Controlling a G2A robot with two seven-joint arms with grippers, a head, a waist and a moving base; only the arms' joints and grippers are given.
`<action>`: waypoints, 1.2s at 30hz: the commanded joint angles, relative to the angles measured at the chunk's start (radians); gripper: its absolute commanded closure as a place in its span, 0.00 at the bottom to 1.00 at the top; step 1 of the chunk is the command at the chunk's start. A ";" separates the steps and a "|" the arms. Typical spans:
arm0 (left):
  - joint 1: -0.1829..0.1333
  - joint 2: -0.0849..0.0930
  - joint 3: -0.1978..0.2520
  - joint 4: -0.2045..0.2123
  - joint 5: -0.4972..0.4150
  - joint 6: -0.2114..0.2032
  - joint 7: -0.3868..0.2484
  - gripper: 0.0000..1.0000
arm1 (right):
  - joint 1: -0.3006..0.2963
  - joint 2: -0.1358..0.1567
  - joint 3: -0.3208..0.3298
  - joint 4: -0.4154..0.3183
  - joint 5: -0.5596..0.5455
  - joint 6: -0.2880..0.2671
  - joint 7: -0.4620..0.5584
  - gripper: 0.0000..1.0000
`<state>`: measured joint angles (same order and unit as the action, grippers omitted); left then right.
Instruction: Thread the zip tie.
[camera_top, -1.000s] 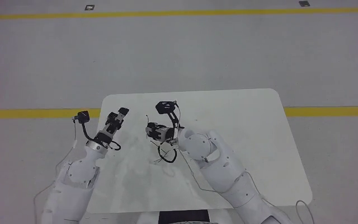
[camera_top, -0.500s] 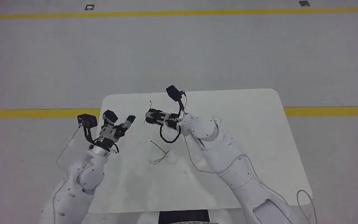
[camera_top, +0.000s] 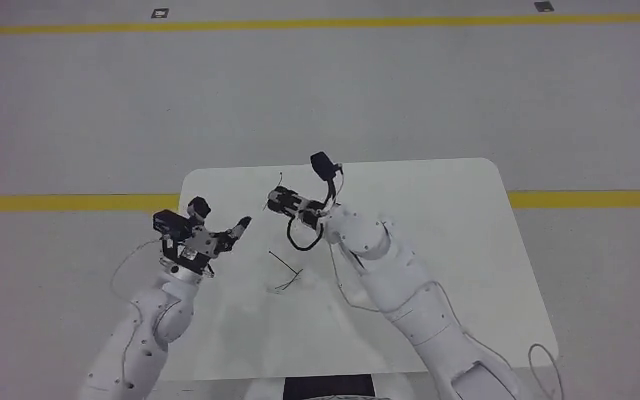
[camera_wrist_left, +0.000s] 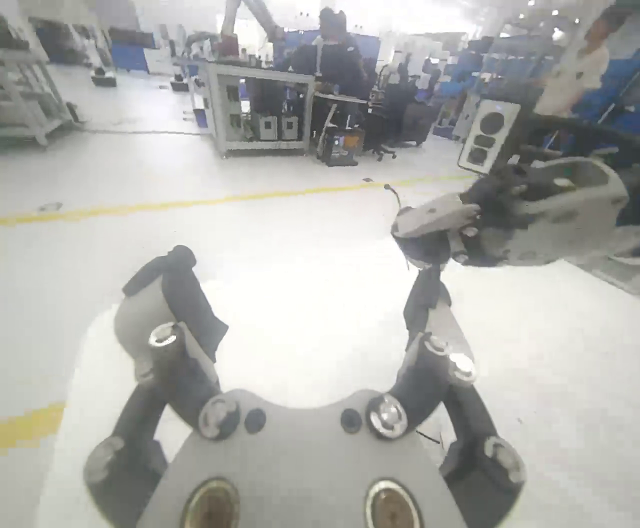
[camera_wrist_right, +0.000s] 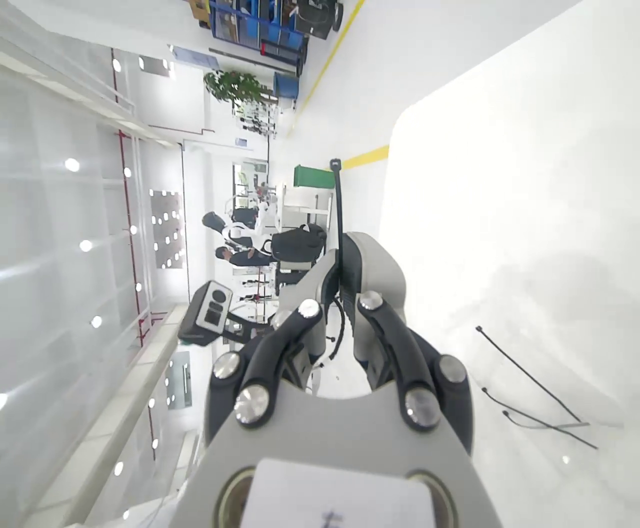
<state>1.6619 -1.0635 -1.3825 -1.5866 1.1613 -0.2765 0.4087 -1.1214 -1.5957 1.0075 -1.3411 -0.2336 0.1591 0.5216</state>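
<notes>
My right gripper hovers over the table's left half, shut on a black zip tie. The tie's head sticks out past the fingertips, and it shows as a thin black line from above. My left gripper is open a short way to the left of it, with nothing between its fingers. From the left wrist, the right gripper sits just beyond my open left gripper, with the tie's head pointing up. Its tail just shows below the fingertips.
Several loose black zip ties lie on the white table in front of both grippers, also seen from the right wrist as loose ties. The table's rounded left edge is close to the left gripper.
The right gripper has lifted the zip tie up and toward the table's back. The left arm has swung round so that its open gripper faces the right one.
</notes>
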 joint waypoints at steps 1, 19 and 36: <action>-0.008 0.001 0.014 0.021 0.058 -0.044 0.057 0.00 | 0.004 -0.002 -0.003 0.010 0.017 -0.011 -0.020 1.00; -0.041 0.003 0.061 0.073 0.154 -0.064 0.128 0.00 | 0.014 -0.006 -0.033 0.056 0.040 -0.059 -0.037 1.00; -0.044 0.001 0.067 0.064 0.156 -0.053 0.110 1.00 | -0.011 0.002 -0.049 0.018 -0.016 -0.084 -0.081 1.00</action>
<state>1.6168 -1.0625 -1.3153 -1.5215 1.3145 -0.3279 0.5167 -1.1303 -1.5947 0.9599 -1.3195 -0.2448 0.0799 0.4431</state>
